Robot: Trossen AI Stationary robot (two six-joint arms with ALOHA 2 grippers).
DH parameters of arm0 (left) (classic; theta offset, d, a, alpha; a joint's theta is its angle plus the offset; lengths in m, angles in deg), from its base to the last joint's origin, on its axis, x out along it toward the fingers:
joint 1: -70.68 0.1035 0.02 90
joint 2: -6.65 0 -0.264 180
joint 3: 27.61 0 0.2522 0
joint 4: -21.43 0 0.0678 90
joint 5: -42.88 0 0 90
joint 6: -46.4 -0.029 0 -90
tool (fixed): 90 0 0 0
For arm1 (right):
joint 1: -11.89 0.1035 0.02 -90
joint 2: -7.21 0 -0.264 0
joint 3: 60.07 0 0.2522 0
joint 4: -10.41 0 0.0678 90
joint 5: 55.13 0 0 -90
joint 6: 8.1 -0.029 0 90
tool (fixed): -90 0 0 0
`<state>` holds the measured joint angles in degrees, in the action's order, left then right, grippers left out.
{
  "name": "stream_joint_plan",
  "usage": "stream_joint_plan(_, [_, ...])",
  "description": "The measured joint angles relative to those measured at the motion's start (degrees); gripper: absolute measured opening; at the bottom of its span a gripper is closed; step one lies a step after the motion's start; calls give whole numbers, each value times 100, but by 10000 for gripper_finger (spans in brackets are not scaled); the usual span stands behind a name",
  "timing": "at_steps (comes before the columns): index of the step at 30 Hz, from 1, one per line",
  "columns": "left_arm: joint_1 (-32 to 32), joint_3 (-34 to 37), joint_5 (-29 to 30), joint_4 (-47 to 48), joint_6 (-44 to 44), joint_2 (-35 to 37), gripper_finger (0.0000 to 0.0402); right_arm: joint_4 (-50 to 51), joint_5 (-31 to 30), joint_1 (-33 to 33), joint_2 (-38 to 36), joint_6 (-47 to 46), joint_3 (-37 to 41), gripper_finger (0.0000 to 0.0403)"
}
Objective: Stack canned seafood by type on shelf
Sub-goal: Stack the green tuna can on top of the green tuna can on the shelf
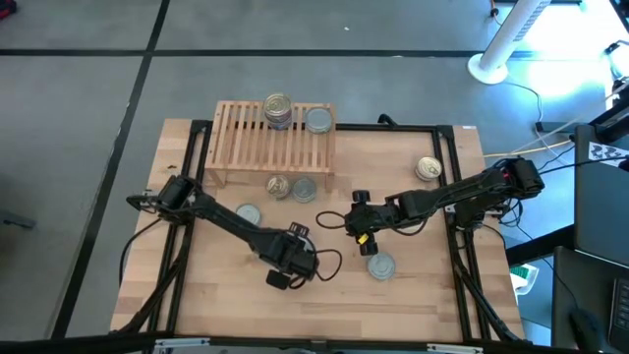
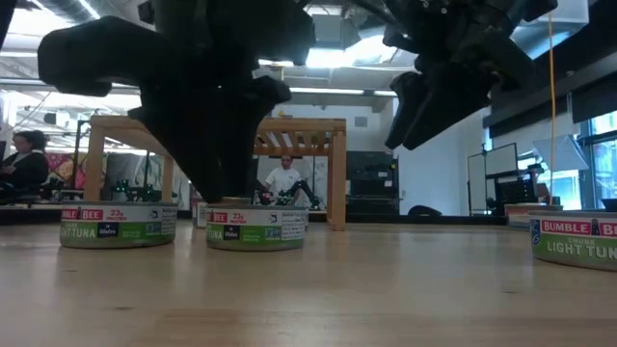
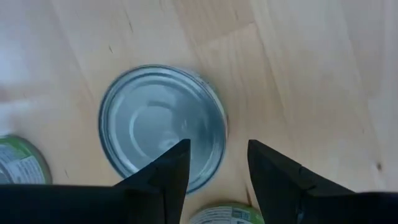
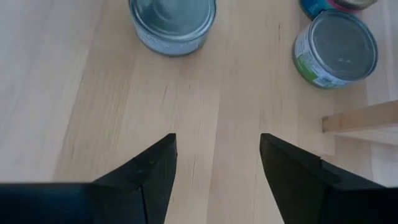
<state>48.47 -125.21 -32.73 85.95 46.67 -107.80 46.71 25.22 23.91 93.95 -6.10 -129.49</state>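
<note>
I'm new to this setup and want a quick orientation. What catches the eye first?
Two dark arms meet mid-table, the left tool open right above a silver tin and the right tool open over bare wood. Behind them, the slatted shelf carries a stack of tins near its back edge.

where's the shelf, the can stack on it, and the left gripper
shelf [image 1: 246, 133]: high view, bare slats
can stack [image 1: 278, 106]: high view, top lid
left gripper [image 3: 214, 171]: left wrist view, gap between its open fingertips

arms: two, dark, jointed, thin black cables looping beside each wrist
left gripper [image 1: 292, 258]: black, blocky head
right gripper [image 1: 360, 221]: black, small yellow mark
fingers [image 4: 152, 171]: dark, wedge-shaped, tapering
</note>
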Motion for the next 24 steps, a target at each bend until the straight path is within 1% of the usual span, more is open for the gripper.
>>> stream_joint_plan(4, [-47, 0, 83, -64, 7, -80, 151, -3, 12, 0, 0, 0, 0, 227])
stream_joint_plan(9, [-108, 0, 170, -113, 46, -221, 126, -4, 24, 0, 0, 0, -2, 227])
stream_joint_plan(15, [-166, -13, 513, -157, 133, -308, 96, -11, 24, 0, 0, 0, -2, 227])
stream_joint_plan(20, [-177, -2, 1058, -179, 136, -334, 63, -12, 24, 0, 0, 0, -2, 227])
stream_joint_plan(24, [-159, 0, 1124, -197, 133, -339, 34, -26, 26, 0, 43, 0, -2, 227])
